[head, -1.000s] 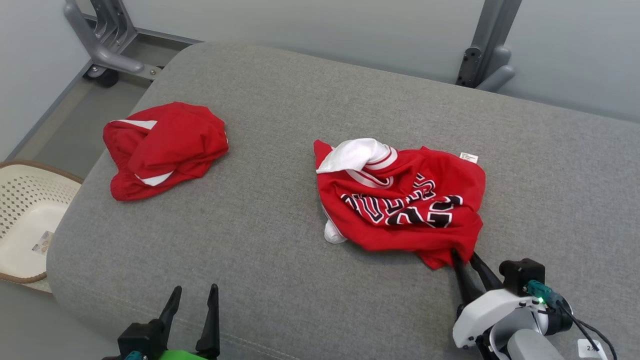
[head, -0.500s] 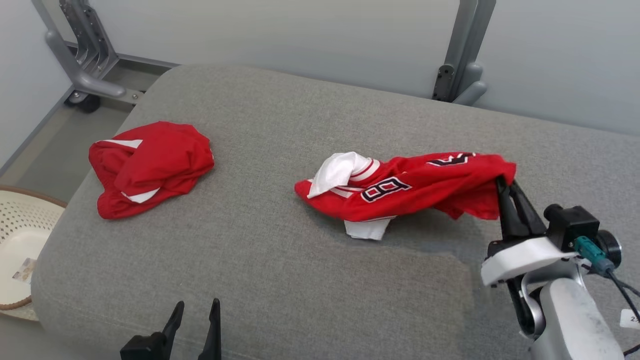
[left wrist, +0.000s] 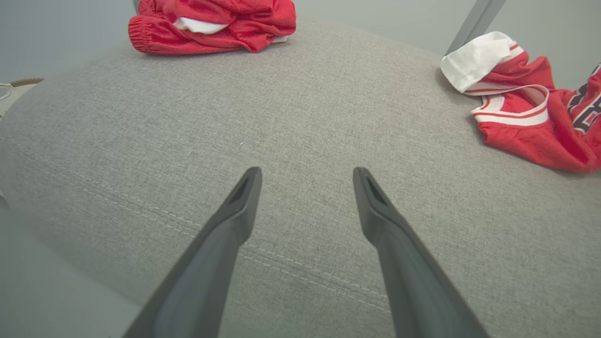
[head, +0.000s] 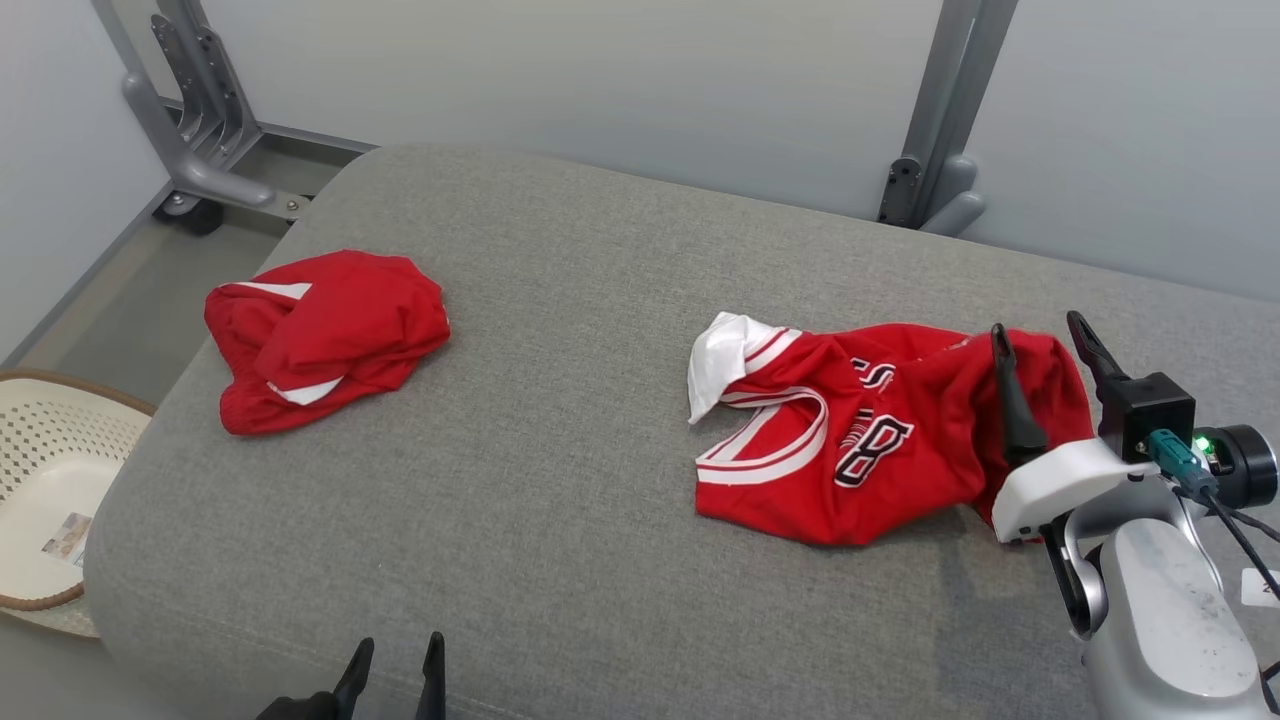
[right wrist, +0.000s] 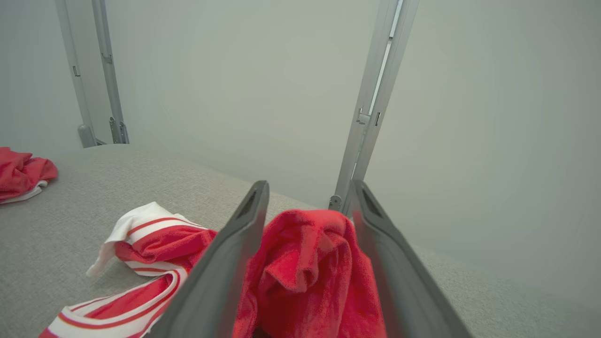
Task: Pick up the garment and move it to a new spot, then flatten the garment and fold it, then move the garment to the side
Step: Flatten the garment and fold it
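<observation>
Grey cloth is covering the wide cushion (head: 560, 480), and we are seeing lots of bare room on it: across the middle, along the near edge, and toward the far side. The red jersey (head: 860, 440) is lying crumpled on the right part of the cushion, with its white striped trim turned toward the middle. We are counting two red garments: the jersey and a bunched red one (head: 320, 335) near the left edge, well apart from it. One pale basket (head: 60, 378) is sitting on the floor past the left edge. Two grey metal posts (head: 940, 110) are standing behind the far edge. Our right hand (head: 1036, 328) is pointing away from us over the jersey's right end. Its two fingers are spread apart, with a bump of red cloth between them. Our left hand (left wrist: 306, 171) is hanging above the near edge, fingers spread wide, holding nothing.
</observation>
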You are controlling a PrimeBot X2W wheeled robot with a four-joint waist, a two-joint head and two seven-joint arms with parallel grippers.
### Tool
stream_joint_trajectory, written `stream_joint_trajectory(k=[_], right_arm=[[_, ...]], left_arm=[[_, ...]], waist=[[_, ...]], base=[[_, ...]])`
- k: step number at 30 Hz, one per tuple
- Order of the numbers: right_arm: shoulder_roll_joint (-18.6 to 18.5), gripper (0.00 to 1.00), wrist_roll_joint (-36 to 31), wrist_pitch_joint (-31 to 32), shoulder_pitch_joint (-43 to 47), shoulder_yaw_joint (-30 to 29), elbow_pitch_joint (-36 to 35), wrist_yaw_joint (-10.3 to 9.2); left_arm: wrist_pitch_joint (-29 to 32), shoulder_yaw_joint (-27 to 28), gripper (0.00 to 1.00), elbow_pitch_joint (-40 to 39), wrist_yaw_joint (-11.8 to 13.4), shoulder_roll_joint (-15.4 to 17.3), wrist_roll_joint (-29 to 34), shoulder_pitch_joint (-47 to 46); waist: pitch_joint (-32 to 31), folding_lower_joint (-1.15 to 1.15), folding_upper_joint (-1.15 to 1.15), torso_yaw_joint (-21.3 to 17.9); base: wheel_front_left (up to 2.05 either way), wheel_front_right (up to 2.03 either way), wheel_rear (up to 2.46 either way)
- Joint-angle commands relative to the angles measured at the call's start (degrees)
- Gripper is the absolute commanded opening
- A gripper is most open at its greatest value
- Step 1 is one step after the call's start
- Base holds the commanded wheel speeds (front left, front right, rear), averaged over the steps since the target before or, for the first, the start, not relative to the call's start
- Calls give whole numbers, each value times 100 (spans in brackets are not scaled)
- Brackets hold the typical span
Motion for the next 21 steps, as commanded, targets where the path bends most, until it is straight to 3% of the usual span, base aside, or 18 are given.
stream_joint_trajectory(k=[1,9,21], right_arm=[[38,100,-10,-18,-73,-87,96,-2],[187,100,161,-17,461,-146,122,-2],[244,100,470,-18,1339,107,296,-2]], left_arm=[[-2,26,100,13,-7,17,31,107],[-2,211,100,-51,-2,16,50,215],[-2,47,100,-58,32,17,-104,87]], waist=[[-13,0,0,54],[-149,0,0,-281],[-213,0,0,-789]], base=[[0,0,0],[0,0,0],[0,0,0]])
